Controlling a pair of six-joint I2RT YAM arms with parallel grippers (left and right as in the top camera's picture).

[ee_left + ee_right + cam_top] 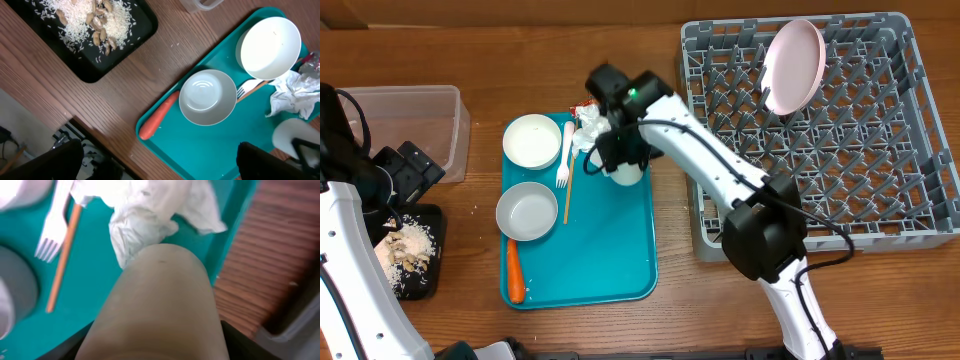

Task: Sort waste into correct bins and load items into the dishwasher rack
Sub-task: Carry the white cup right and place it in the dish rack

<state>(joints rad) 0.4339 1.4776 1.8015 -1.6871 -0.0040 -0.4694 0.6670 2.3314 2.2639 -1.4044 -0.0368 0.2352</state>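
**Rack** (860,170) – grey, right of table. Plate (794,65) stands on edge among the far pegs, leaning.

**Teal tray** (610,240) – centre. It carries:
- far bowl (532,140) and near bowl (527,211)
- fork (564,160) beside a thin wooden stick (568,200)
- carrot (515,272) along the near left rim
- napkin (590,128) at the far edge
- wrapper (585,108), only a red scrap showing behind the napkin

**Cup** (160,305) – held above the tray just beside the napkin. It is mostly covered from overhead; in the right wrist view it is blurred and fills the lower middle of the frame.

**Right gripper** (623,160) – closed against the cup's sides.

**Left gripper** (160,157) – spread wide and empty, only its dark tips showing.

**Tub** (415,120) – far left, its near corner behind the left arm.

**Black tray** (90,75) – holds the rice scraps (85,15). It is partly under the left arm from overhead.
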